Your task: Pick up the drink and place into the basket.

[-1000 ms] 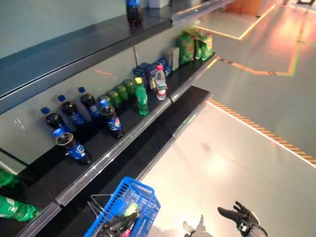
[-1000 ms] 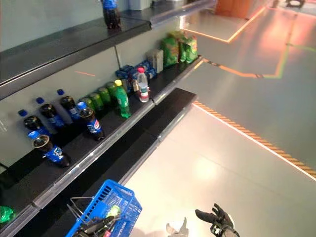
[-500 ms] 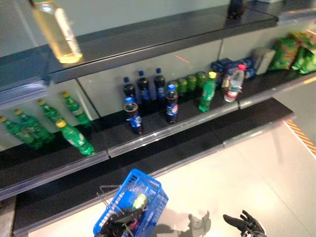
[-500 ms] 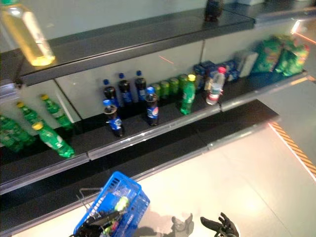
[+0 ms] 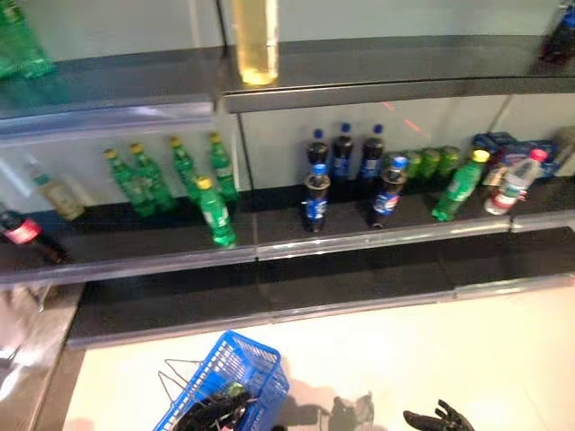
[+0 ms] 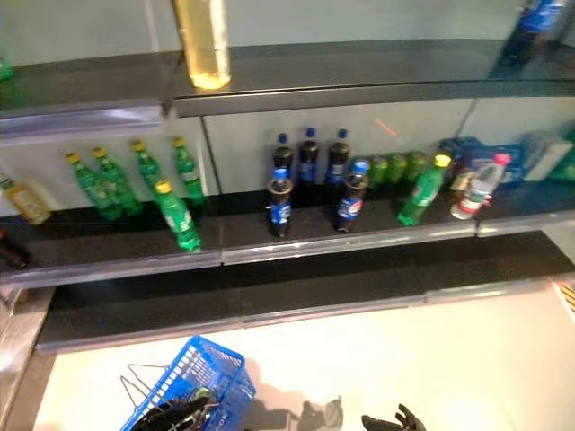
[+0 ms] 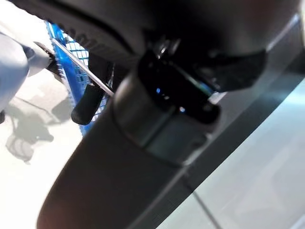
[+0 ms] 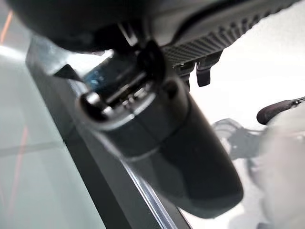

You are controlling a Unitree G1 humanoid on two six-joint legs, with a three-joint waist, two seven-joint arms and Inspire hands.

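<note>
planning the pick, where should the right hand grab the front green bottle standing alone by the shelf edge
Grip the green bottle round its mid body, below the yellow cap, coming straight in from the shelf's open front. It stands upright, ahead of the row behind, with bare shelf on both sides, so fingers likely have room. The right hand hangs low.

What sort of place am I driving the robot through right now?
Most likely a shop aisle or a mock-up of one. Long dark tiered shelves carry rows of green plastic soda bottles and dark cola bottles with blue caps, and a blue plastic shopping basket with wire handles hangs at the left robot hand.
</note>
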